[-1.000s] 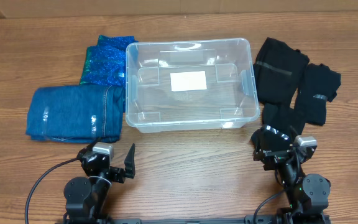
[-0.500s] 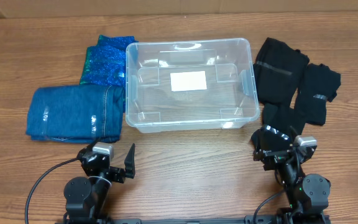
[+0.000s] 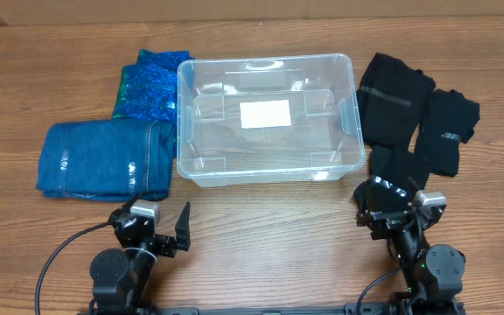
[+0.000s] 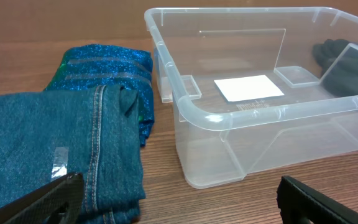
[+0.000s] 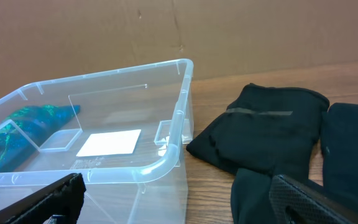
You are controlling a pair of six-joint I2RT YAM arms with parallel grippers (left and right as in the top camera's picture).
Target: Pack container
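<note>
The clear container (image 3: 350,114) stands empty at the middle of the table, a white label on its bottom; it also shows in the left wrist view (image 4: 204,118) and the right wrist view (image 5: 166,158). Folded blue jeans (image 3: 103,159) and a sparkly blue-green garment (image 3: 147,83) lie to its left. Black garments (image 3: 409,105) lie to its right. My left gripper (image 3: 157,231) is open and empty, near the table's front edge, in front of the jeans (image 4: 42,143). My right gripper (image 3: 390,203) is open and empty, just in front of the black garments (image 5: 272,137).
A brown cardboard wall (image 5: 229,31) runs along the back of the wooden table (image 3: 269,219). A cable (image 3: 59,249) loops by the left arm's base.
</note>
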